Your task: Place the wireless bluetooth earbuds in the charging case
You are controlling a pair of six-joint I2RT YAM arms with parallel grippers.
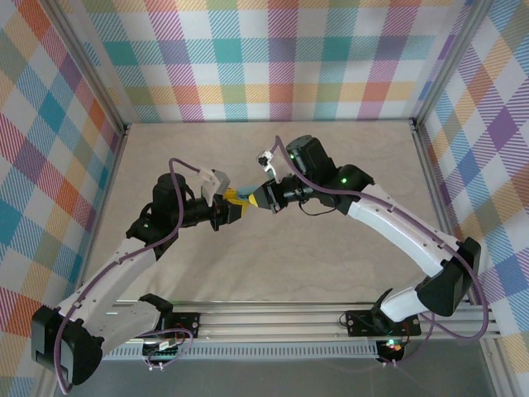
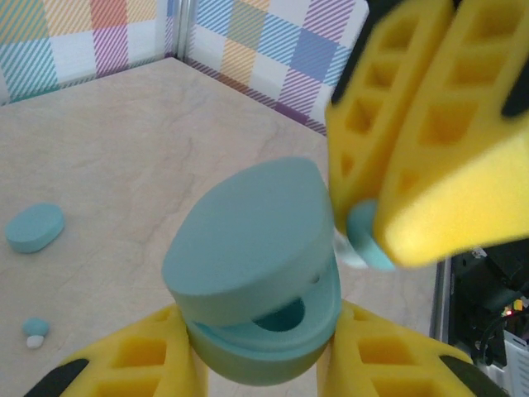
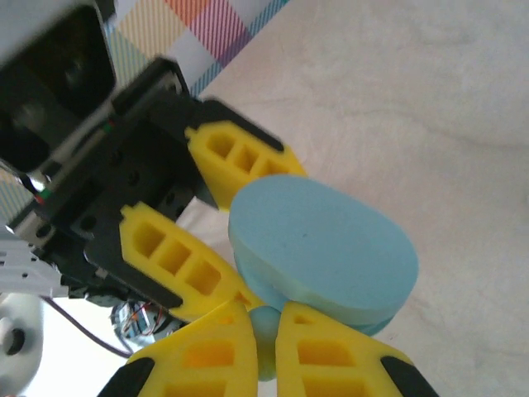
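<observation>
Teal charging case [image 2: 248,240], lid ajar, centre frame, clamped in left pincer [image 2: 263,364]. Right pincer [image 3: 263,318] pinched on one earbud [image 2: 365,236], just beside case's right edge. On table [image 2: 124,165], lower left: second earbud [image 2: 35,329], closed case [image 2: 35,227].

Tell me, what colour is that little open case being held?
The charging case is teal-blue; the left wrist view shows it best.

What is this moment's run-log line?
left claw: shut on charging case | right claw: shut on earbud | lid ajar | earbud at case opening, unseated
</observation>
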